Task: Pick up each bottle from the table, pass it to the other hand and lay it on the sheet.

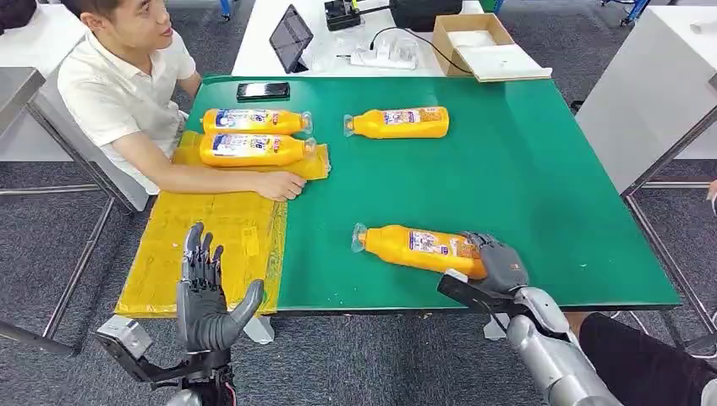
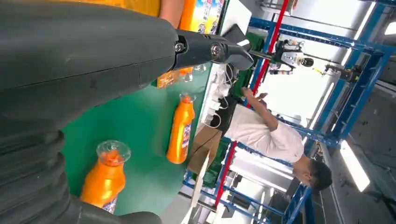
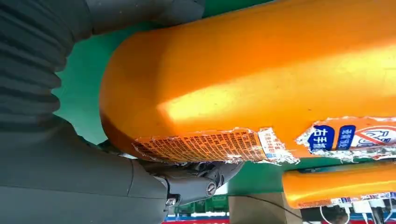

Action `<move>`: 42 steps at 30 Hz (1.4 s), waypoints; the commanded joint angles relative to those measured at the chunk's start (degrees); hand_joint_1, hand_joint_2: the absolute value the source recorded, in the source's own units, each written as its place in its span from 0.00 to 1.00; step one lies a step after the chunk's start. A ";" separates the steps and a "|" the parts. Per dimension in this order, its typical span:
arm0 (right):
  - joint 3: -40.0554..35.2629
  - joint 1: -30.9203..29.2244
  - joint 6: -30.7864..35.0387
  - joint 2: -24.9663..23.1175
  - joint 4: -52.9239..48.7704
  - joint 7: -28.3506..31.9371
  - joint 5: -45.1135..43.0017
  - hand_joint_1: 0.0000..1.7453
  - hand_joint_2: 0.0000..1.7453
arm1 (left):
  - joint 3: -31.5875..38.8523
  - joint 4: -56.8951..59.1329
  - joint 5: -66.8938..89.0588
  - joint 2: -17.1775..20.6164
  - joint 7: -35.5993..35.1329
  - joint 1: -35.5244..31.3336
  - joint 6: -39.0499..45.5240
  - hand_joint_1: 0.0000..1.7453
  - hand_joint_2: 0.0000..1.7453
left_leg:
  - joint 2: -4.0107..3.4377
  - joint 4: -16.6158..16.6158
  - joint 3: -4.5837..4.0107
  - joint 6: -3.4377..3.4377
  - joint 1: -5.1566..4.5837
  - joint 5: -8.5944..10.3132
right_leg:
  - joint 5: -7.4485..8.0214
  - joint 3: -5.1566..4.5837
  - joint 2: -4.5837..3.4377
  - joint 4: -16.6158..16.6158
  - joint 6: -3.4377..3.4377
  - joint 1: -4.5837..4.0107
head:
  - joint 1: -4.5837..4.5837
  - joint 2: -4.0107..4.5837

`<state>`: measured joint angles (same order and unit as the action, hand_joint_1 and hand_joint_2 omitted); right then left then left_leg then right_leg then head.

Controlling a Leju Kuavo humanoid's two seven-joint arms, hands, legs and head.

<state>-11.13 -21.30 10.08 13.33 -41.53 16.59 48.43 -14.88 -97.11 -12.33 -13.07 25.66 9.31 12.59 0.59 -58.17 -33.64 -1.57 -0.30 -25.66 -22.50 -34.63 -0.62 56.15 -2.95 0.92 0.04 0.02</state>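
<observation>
An orange bottle [image 1: 414, 247] [image 3: 261, 70] lies on its side near the front of the green table [image 1: 524, 169], cap pointing left. My right hand [image 1: 500, 264] grips its base, thumb on one side and fingers [image 3: 196, 179] on the other. My left hand [image 1: 205, 296] is open and upright, fingers apart, over the near edge of the yellow sheet [image 1: 211, 245]. Two more bottles [image 1: 254, 121] [image 1: 254, 150] lie on the sheet's far end. Another bottle [image 1: 397, 123] [image 2: 180, 130] lies on the table farther back.
A person sits at the left with a forearm and hand [image 1: 283, 184] resting on the sheet. A phone [image 1: 262, 90] lies at the table's far edge. Behind it are a tablet [image 1: 290, 38], a power strip [image 1: 385, 57] and a cardboard box [image 1: 473, 42].
</observation>
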 commanded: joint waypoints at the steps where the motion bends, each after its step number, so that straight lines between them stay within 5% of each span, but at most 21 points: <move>1: 1.37 1.83 1.16 -3.02 4.51 6.28 -6.24 1.00 1.00 | -1.50 3.72 -2.35 2.26 -1.48 -1.71 -0.31 0.00 1.00 | 0.09 0.25 0.31 0.20 0.13 0.01 | -0.03 0.39 0.25 -0.29 0.23 -0.15 | 0.02 0.00; 9: 4.35 5.77 2.44 -5.10 -4.81 9.43 -11.34 1.00 1.00 | -0.75 3.67 -6.57 1.91 -3.27 -0.93 -0.90 0.00 1.00 | -0.10 0.14 0.13 0.17 0.06 -0.05 | -0.05 0.15 0.01 -0.09 0.18 -0.08 | 0.00 0.00; 16: 4.44 10.72 -1.85 -9.76 -20.48 12.70 -21.72 1.00 1.00 | -6.58 12.03 -8.67 5.66 -8.29 -1.08 -5.33 0.00 1.00 | -0.17 0.13 -0.07 0.13 0.01 -0.06 | -0.04 -0.07 -0.12 -0.03 0.15 -0.01 | 0.00 0.00; 18: 1.63 9.87 -4.64 -10.19 -18.54 13.33 -23.32 1.00 1.00 | -9.64 17.24 -13.94 6.82 -10.40 -2.05 -11.13 0.00 1.00 | -0.15 0.21 -0.02 0.18 0.01 -0.08 | -0.08 -0.02 -0.05 -0.07 0.21 -0.01 | 0.00 0.00; 32: -0.40 8.91 -4.33 -12.01 -15.96 15.41 -25.12 1.00 1.00 | -12.00 18.43 -11.67 6.56 -8.81 -3.66 -9.55 0.00 1.00 | -0.04 0.13 -0.17 0.12 0.03 -0.05 | -0.07 -0.14 0.03 -0.06 0.15 -0.02 | 0.00 0.00; 42: -5.21 8.28 -7.52 -18.65 -14.49 17.37 -32.32 1.00 1.00 | -13.30 15.05 -5.00 6.29 -6.36 -5.47 -7.18 0.00 1.00 | -0.13 0.05 -0.27 0.15 0.08 -0.07 | -0.07 -0.28 -0.04 0.04 0.17 -0.07 | 0.00 0.00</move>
<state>-10.71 -11.13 3.50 -2.05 -58.58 33.59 17.05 -25.94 -81.79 -24.58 -8.50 16.80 6.44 2.66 0.60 -58.17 -34.14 -1.56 -0.27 -25.64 -22.50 -35.11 -0.62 56.21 -2.94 0.91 0.04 0.02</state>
